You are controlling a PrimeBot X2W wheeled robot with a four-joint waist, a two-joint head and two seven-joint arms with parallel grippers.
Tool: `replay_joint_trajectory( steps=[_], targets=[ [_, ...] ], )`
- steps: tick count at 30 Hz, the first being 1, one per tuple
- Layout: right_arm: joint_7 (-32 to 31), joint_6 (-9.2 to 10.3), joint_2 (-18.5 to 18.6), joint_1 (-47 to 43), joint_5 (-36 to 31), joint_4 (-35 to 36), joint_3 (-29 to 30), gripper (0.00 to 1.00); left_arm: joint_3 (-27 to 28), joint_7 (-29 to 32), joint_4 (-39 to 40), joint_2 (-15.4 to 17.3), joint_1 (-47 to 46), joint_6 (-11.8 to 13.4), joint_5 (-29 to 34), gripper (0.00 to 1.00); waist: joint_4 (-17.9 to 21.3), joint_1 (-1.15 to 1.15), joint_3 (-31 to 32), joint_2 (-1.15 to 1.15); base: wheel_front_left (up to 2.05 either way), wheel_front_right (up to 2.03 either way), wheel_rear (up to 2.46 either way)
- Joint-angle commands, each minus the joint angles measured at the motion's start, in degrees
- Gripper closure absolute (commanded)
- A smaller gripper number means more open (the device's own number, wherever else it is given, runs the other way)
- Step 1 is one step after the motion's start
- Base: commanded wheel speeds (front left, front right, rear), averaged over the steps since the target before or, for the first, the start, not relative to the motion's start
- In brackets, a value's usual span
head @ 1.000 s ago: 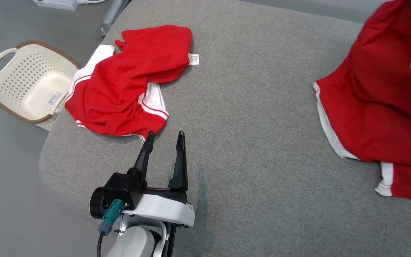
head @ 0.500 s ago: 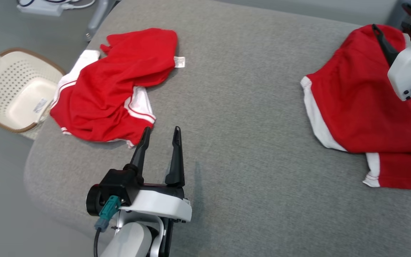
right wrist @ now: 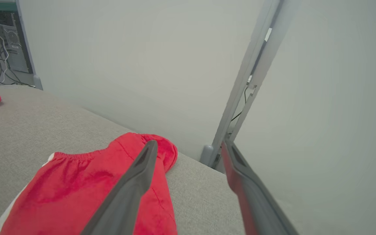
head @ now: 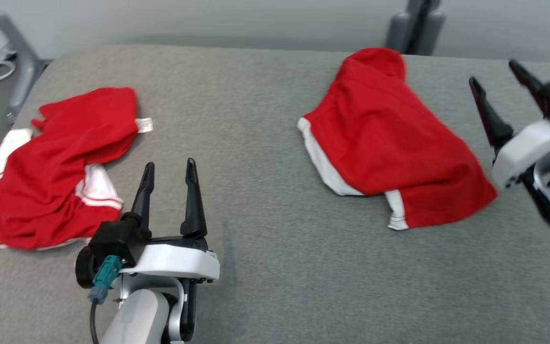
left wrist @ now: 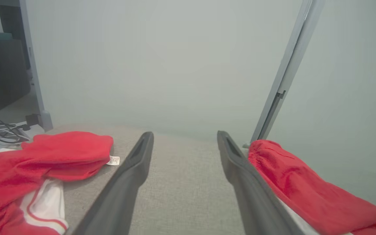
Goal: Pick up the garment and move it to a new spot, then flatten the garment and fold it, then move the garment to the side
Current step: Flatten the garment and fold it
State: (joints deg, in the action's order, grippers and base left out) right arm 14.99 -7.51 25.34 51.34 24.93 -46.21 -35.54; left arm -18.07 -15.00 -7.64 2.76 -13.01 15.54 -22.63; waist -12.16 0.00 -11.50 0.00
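Nearest you, the left gripper (head: 169,166) hovers over the grey padded surface (head: 280,277), fingers apart and empty. Beyond it, the garment (head: 389,153) lies crumpled just left of your right gripper (head: 493,74), whose fingers are also spread, holding nothing. The other red cloth (head: 55,167) lies far left.

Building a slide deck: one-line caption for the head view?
Open left claw beside crumpled red garment; open right claw beside second red garment, on grey table.

A wide bare strip of the grey padded surface (head: 251,143) lies open from far edge to near edge. A crumpled red-and-white garment (head: 50,167) blocks the left edge; red shorts (head: 389,148) lie right of centre.
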Motion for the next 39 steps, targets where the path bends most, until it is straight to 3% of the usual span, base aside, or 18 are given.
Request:
replay_joint_trajectory(
  steps=[1,9,15,26,39],
  targets=[
    [0.3,0.04,-0.8,-4.5,-1.4,3.0,3.6,0.0,1.1,-0.2,-0.3,0.2,0.8,-0.5,0.7,0.0,4.2,0.0,2.8,0.0,0.0,0.0,0.0],
    [0.2,0.03,-9.7,-26.3,-12.3,19.8,21.3,0.0,5.1,-0.3,-0.5,0.2,2.7,-1.4,0.7,0.0,8.1,0.0,4.9,0.0,0.0,0.0,0.0],
    [0.2,0.03,-15.9,-35.6,-17.4,24.3,24.2,0.0,5.0,-0.2,-0.9,0.2,3.5,-2.4,0.8,0.0,7.7,0.0,5.2,0.0,0.0,0.0,0.0],
    [-3.1,0.03,-19.2,-36.3,-20.8,16.3,19.7,0.0,2.8,-0.2,-1.3,0.2,3.9,-2.4,0.0,0.0,3.2,0.0,5.0,0.0,0.0,0.0,0.0],
    [-3.3,0.03,-21.4,-31.2,-25.2,3.3,27.3,0.0,0.1,-0.2,-1.0,0.2,3.7,-1.7,-0.7,0.0,-3.0,0.0,3.0,0.0,0.0,0.0,0.0]
  ],
)
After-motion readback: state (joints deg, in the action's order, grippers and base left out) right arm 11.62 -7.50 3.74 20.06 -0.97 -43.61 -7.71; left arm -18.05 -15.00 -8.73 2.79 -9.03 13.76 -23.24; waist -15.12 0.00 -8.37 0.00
